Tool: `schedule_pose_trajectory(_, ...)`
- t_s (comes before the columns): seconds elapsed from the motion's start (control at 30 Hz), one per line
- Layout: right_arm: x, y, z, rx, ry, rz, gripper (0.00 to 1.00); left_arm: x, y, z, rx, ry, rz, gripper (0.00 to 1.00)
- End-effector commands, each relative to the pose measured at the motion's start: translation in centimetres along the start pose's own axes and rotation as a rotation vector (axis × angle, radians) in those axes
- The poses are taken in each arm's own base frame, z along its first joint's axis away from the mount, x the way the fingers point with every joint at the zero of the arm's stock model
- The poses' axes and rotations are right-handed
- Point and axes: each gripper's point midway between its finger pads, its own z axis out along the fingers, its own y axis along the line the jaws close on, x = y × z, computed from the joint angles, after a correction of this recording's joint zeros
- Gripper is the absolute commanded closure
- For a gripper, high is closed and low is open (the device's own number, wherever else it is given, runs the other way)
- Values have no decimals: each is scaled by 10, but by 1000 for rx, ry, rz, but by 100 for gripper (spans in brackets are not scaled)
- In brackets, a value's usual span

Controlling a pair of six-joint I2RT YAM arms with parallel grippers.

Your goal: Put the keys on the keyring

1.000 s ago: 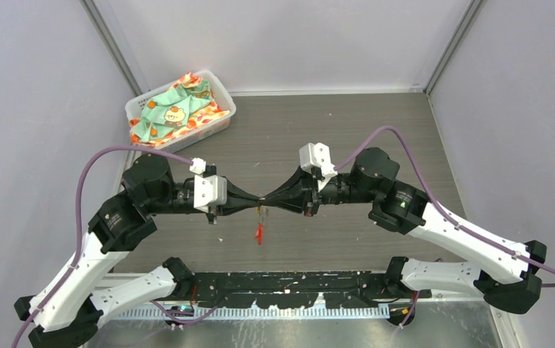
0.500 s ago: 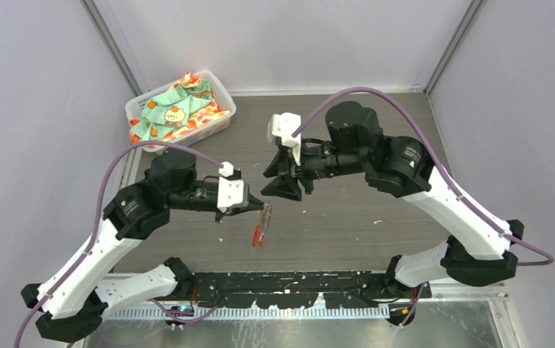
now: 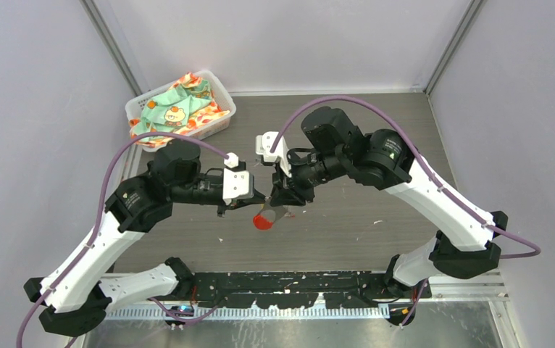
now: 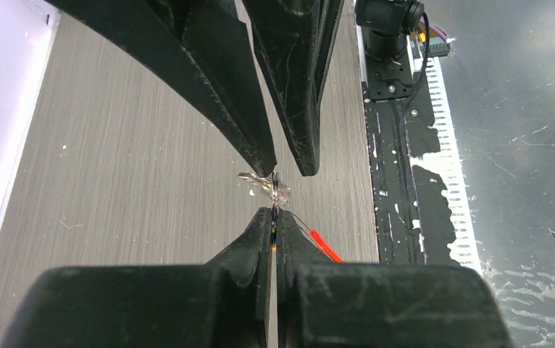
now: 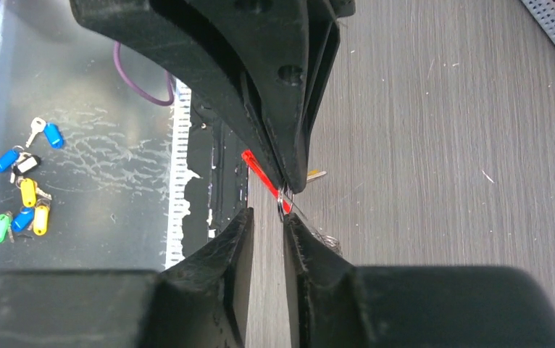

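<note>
My left gripper (image 3: 261, 202) is shut on the thin metal edge of the keyring (image 4: 275, 194), held well above the table. The ring's red strip (image 3: 264, 220) hangs below and shows beside my left fingers (image 4: 325, 245). My right gripper (image 3: 277, 206) meets it tip to tip and stands open, with a narrow gap between its fingers (image 5: 242, 225). The ring's wire (image 5: 282, 203) lies against the inside of one fingertip and is not clamped. A small silvery key blade (image 5: 316, 175) pokes out beside the left fingers. The keys' coloured heads are hidden.
A white basket (image 3: 138, 109) of patterned cloths stands at the back left. The black rail (image 3: 296, 283) runs along the near edge. Several spare keys with coloured tags (image 5: 21, 196) lie on the metal shelf beyond it.
The right gripper let go, opened and swung up and away, then came back down to the left gripper's tip with its jaws narrower. The left gripper stayed shut and carried the keyring slightly right.
</note>
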Motion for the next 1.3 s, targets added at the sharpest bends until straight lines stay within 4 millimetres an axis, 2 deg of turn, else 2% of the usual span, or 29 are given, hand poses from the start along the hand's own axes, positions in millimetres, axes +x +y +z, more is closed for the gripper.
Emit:
schedule_pose_trajectory(0.0, -15, 2, -11, 25, -81, -51, 76, -20, -2, -8, 2, -60, 33, 100)
schedule_pose_trajectory(0.33, -12, -5, -4, 42, -71, -39, 76, -25, -5, -9, 16, -73, 41, 99)
schedule_pose_trajectory(0.6, -11, -6, 3, 28, -63, -34, 88, -31, -6, -12, 19, -87, 46, 99)
schedule_pose_trajectory(0.63, -11, -7, 4, 36, -63, -32, 88, -31, -6, -12, 20, -88, 47, 99)
schedule_pose_trajectory(0.7, -11, -12, 7, 62, -64, -20, 80, -32, -7, -11, 26, -89, 46, 99)
schedule_pose_trajectory(0.77, -11, -17, 8, 83, -67, -14, 77, -32, -7, -11, 27, -90, 45, 100)
schedule_pose_trajectory(0.9, -12, -20, 7, 106, -82, -22, 83, -35, -9, -13, 31, -100, 50, 99)
schedule_pose_trajectory(0.97, -12, -17, 6, 94, -84, -29, 96, -36, -9, -14, 29, -106, 50, 99)
schedule_pose_trajectory(1.0, -12, -15, 6, 84, -82, -32, 99, -36, -8, -15, 26, -107, 53, 99)
schedule_pose_trajectory(1.17, -10, -13, 2, 88, -89, -24, 99, -40, -5, -17, -2, -123, 59, 99)
schedule_pose_trajectory(1.27, -20, -14, -6, 123, -179, -33, 99, -42, -9, -18, 7, -138, 47, 88)
